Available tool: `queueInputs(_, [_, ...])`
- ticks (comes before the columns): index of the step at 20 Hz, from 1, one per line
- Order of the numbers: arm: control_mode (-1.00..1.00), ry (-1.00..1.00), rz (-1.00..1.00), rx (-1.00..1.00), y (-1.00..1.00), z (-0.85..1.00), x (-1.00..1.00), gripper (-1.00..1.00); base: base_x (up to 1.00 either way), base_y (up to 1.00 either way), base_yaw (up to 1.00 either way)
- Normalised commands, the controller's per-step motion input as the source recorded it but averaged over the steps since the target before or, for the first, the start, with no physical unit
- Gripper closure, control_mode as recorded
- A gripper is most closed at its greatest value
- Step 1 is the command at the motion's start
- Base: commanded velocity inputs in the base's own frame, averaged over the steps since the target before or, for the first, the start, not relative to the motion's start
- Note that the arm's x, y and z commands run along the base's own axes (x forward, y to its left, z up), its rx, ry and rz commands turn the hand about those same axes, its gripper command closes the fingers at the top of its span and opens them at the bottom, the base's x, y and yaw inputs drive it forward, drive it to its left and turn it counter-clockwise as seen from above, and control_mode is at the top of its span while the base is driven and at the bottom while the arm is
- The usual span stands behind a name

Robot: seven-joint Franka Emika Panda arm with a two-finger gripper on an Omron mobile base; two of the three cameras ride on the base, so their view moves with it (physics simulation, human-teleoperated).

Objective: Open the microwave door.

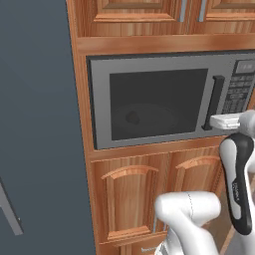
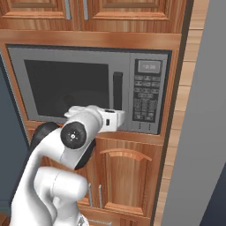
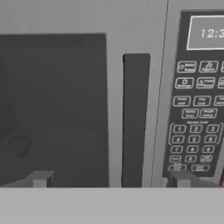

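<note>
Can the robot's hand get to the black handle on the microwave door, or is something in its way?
Probably yes. The gripper is open and right in front of the microwave door. In the hand view the black handle sits between the two fingertips, and nothing stands between them.

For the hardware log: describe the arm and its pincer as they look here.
The arm is glossy white, with rounded, tube-like links and dark joints; one round dark joint cap has a small pale centre. The pincer has a white, boxy body and two small grey finger tips. No cables show.

Microwave door (image 1: 149, 102) shut, tool (image 1: 211, 122) near its handle (image 1: 215, 102) btm.
</note>
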Motion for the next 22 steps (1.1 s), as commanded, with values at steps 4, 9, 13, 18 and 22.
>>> queueInputs(4, [-1.00,-0.16,0.00,0.00,-0.16,0.07,0.22,-1.00,0.00,0.00,0.00])
queueInputs(9, [-1.00,-0.07,0.00,0.00,-0.27,0.09,0.32,-1.00,0.00,0.00,0.00])
queueInputs(13, [-1.00,-0.01,0.00,0.00,-0.24,0.01,0.37,-1.00,0.00,0.00,0.00])
queueInputs(18, [-1.00,0.00,0.00,0.00,-0.08,0.00,0.38,-1.00,0.00,0.00,0.00])
queueInputs(22, [-1.00,0.00,0.00,0.00,0.01,0.00,0.43,-1.00,0.00,0.00,0.00])
